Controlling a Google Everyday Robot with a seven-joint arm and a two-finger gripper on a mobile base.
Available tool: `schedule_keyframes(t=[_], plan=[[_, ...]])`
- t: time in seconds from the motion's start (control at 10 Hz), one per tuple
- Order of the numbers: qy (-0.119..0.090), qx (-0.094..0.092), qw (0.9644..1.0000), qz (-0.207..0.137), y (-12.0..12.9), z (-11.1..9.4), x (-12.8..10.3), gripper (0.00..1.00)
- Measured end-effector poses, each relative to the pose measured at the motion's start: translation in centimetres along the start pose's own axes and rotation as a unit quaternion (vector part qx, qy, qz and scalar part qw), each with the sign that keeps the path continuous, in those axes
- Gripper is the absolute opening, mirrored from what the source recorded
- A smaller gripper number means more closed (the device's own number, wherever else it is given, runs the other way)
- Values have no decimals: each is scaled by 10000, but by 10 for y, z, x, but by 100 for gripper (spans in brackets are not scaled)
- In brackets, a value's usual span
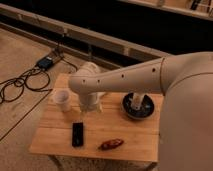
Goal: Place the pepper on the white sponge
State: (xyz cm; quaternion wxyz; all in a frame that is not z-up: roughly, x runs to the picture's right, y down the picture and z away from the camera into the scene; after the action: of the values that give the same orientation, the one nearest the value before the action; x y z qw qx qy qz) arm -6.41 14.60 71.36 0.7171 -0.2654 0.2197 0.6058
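Dark-red, glossy, tapered pepper [111, 144] lies near the front edge of the pale wooden surface [130, 132], not yet picked up. My hand [89, 105] hangs well apart from it, just beside the flat off-white rectangular sponge [102, 96], carrying nothing; I cannot tell how wide it stands.

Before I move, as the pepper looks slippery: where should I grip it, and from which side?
Grip the pepper across its middle, from above: it lies flat, lengthwise left to right, bare table along both sides. The pincer hangs farther back, beside the white cup.
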Motion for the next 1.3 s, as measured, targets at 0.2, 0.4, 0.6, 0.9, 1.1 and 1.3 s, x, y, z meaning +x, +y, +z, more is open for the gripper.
schedule_keyframes(t=[0.2, 0.4, 0.6, 0.9, 1.1, 1.3], plan=[[24, -71, 9995, -294, -8, 15, 20, 65], [55, -126, 9969, -772, -19, 30, 35, 65], [111, -102, 9937, -1114, -29, 38, 41, 65], [618, 499, 9621, -2607, -58, 82, 51, 65], [669, 591, 9568, -2766, -59, 82, 51, 65], [690, 566, 9565, -2776, -58, 78, 59, 65]])
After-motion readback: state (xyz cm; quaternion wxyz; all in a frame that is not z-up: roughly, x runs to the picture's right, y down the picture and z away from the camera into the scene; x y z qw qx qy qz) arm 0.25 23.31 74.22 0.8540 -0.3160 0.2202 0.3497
